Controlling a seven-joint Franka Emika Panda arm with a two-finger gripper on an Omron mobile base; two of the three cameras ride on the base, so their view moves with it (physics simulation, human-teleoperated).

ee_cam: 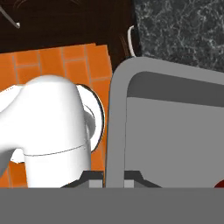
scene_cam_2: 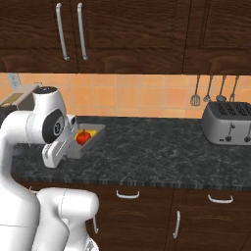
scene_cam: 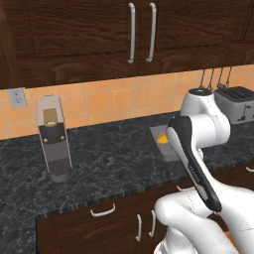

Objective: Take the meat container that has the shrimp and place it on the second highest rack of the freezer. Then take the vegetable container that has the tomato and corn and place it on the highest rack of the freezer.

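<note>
No legible text, label, brand, number or sign on anything here

White arm rising from base, elbow bent high, forearm angled downward toward the counter edge. Gripper [ee_cam: 114, 180] seen in hand view with two dark fingertips [ee_cam: 92, 176] pinched tight on the thin grey rim of the vegetable container [ee_cam: 175, 127], one fingertip on either side of the wall.

Grey tray [scene_cam_2: 91, 142] holding tomato [scene_cam_2: 83, 137] and corn [scene_cam_2: 92, 132], held in the air.
</note>
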